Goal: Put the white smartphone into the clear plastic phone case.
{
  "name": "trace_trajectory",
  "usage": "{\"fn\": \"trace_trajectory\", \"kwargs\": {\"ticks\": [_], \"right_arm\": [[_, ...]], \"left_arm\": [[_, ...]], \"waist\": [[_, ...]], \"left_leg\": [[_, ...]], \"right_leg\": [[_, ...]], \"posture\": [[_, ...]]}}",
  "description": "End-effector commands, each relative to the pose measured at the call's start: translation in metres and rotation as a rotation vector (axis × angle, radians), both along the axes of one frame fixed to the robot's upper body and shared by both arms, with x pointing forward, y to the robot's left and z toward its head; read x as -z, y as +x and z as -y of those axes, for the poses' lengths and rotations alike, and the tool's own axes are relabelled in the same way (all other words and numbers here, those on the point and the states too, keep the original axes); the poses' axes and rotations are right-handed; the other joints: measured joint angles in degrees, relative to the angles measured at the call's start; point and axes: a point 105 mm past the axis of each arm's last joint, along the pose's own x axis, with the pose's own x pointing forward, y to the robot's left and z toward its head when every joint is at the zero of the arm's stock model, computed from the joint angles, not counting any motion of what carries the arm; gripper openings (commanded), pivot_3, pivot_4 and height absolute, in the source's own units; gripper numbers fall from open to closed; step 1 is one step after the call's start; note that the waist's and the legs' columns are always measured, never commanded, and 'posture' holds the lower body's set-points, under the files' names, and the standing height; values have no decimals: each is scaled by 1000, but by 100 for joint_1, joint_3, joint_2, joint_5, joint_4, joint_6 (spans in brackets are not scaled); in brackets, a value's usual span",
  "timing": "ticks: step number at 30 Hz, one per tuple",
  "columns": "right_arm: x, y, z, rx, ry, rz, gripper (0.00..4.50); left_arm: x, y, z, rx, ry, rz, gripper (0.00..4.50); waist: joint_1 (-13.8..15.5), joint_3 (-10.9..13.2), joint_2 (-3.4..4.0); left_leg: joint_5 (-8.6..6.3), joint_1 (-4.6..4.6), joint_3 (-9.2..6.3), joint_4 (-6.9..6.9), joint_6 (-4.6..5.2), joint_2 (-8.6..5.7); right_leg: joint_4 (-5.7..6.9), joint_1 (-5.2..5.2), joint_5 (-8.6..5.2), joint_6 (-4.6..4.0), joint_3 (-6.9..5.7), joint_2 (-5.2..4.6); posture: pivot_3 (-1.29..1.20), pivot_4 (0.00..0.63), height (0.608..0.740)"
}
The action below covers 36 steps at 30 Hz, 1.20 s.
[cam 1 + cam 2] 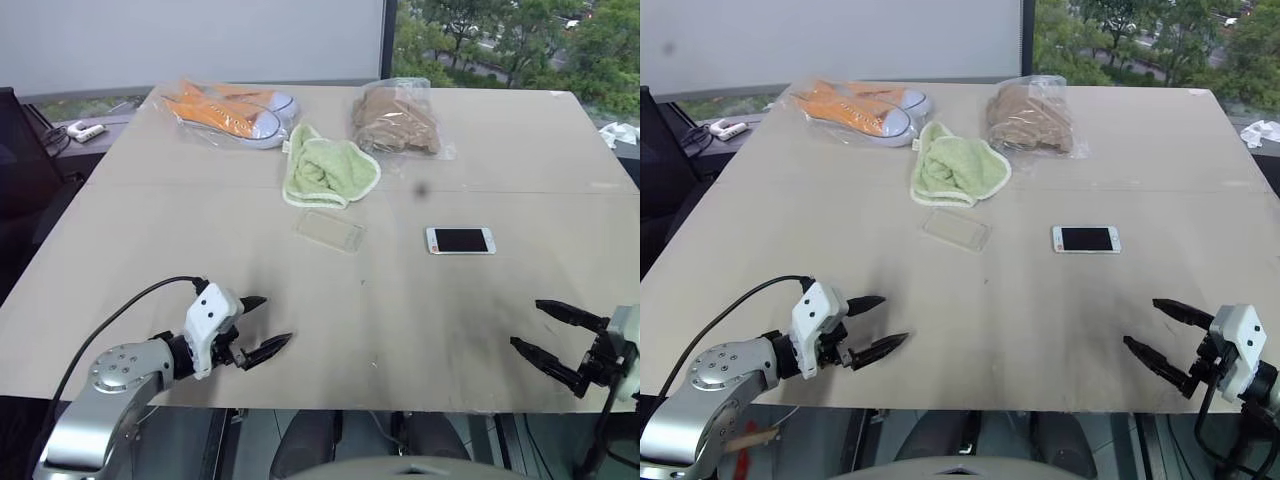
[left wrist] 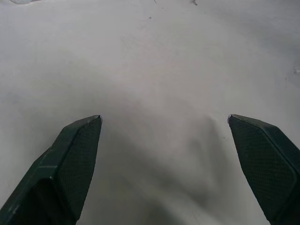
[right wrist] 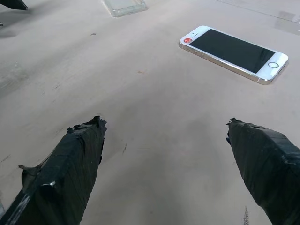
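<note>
On the left, the left gripper (image 1: pixel 262 325) hangs low over the near edge of the table (image 1: pixel 200 230) with its two black fingers spread wide and nothing in them. In the middle lies the clear plastic phone case (image 1: pixel 329 231), just below the green cloth (image 1: pixel 327 168), and it looks thin, light and bendy, so it may slide when pushed. A bit to the right lies the white smartphone (image 1: pixel 460 241), flat, screen up, hard and smooth, so pinching its two long sides looks best, and the right gripper (image 1: pixel 552 345) waits near it, wide open and empty.
</note>
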Motion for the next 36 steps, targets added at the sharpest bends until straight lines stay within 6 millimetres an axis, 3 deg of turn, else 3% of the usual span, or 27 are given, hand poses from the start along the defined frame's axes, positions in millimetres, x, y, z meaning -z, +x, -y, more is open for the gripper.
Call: {"fn": "trace_trajectory", "kwargs": {"ticks": [1,22,24,28,33,36], "right_arm": [[-10,1,4,14,-22,41,4500],[-10,8,-7,-27,-25,61,4500],[-14,5,-15,-59,-18,65,4500],[-30,-1,-49,-187,49,69,4500],[-55,-6,-88,-299,121,89,4500],[-60,-5,-100,-332,127,89,4500]], "left_arm": [[-5,4,2,22,5,36,4405],[-14,20,0,35,-28,115,4405],[-20,35,2,24,-44,173,4405],[-33,66,14,71,-47,267,4405],[-43,100,21,290,30,249,4405],[-42,114,23,421,105,213,4405]], "waist": [[0,0,0],[0,0,1],[14,1,5],[15,0,3],[-9,1,-2],[-17,3,-6]], "left_leg": [[0,0,0,0,0,0],[0,2,2,-4,0,-1],[0,2,0,-4,0,-1],[1,5,-4,0,-1,-2],[2,6,-4,3,-2,-4],[3,4,-5,12,-4,-5]], "right_leg": [[0,0,0,0,0,0],[-2,0,0,1,0,0],[-2,0,0,1,-2,0],[4,5,1,2,-8,3],[6,6,2,3,-9,9],[8,5,2,4,-11,16]], "posture": [[0,150,740],[0,150,740],[0,150,740],[0,150,740],[0,150,740],[0,150,740]]}}
